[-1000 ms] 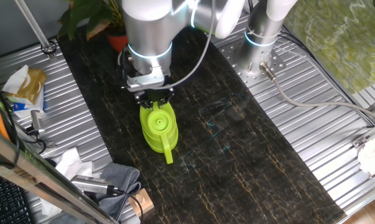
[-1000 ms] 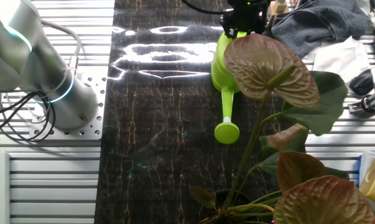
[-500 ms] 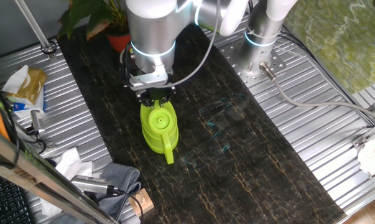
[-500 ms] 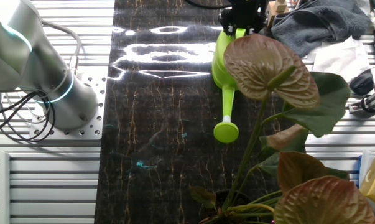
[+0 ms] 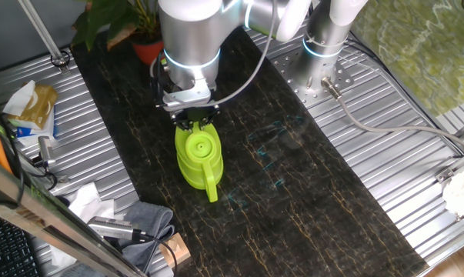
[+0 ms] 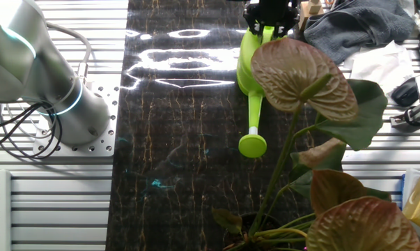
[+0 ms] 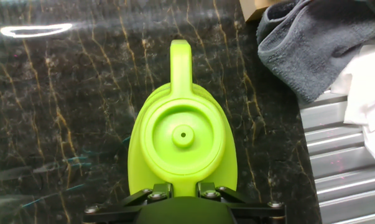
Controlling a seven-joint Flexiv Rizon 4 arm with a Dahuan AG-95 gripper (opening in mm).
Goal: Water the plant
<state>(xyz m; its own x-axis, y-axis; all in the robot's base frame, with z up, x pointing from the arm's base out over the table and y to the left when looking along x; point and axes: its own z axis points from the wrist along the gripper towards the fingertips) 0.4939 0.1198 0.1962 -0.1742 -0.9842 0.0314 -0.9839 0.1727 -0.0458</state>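
Watering can [image 5: 198,157], apparently clamped at its rear by the gripper [image 5: 194,121], has risen slightly, still away from the plant [image 5: 130,21] in its orange-red pot at the mat's far end, so lift under way, pouring pending.

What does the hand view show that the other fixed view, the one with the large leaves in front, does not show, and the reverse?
Only the hand view shows the round lid of the lime-green plastic watering can from straight above, and white cloth beside the grey towel.

Only the other fixed view shows the plant with broad green and brownish leaves, the can's round spout head, and the silver arm base.

Both show the watering can, the towel and the dark marble-patterned mat.
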